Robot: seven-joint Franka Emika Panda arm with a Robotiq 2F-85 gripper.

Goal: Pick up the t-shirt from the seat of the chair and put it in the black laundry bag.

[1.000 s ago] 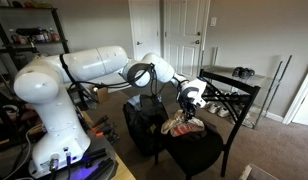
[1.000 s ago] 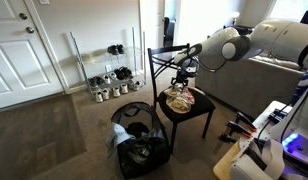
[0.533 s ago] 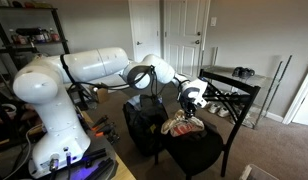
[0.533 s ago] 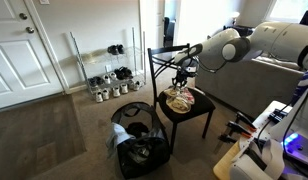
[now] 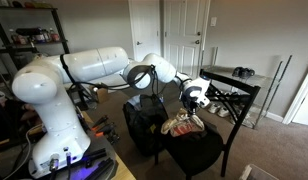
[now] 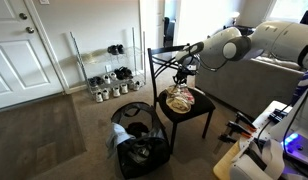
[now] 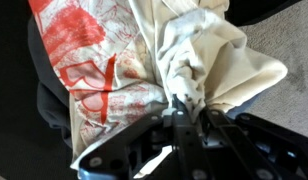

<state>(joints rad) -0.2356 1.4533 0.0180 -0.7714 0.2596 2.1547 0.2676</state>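
Observation:
The t-shirt [image 7: 144, 60], cream with a red print, lies crumpled on the seat of the black chair [image 5: 206, 152]. It shows in both exterior views, on the chair seat [image 6: 198, 115] as a pale heap [image 6: 181, 99]. My gripper [image 7: 189, 106] points down onto it and is shut on a bunched cream fold. In an exterior view the gripper [image 5: 192, 111] sits right on top of the t-shirt [image 5: 183, 126]. The black laundry bag [image 6: 137, 148] stands open on the carpet beside the chair, and in an exterior view this bag [image 5: 144, 122] is behind the chair.
A shoe rack [image 6: 106, 82] with several shoes stands against the wall past the bag. The chair's backrest [image 6: 160, 56] rises beside the gripper. A white door [image 6: 24, 50] is at the far side, and the shoe rack stands behind the chair.
The jaws have closed from open onto a fold of the t-shirt. The arm has hardly moved.

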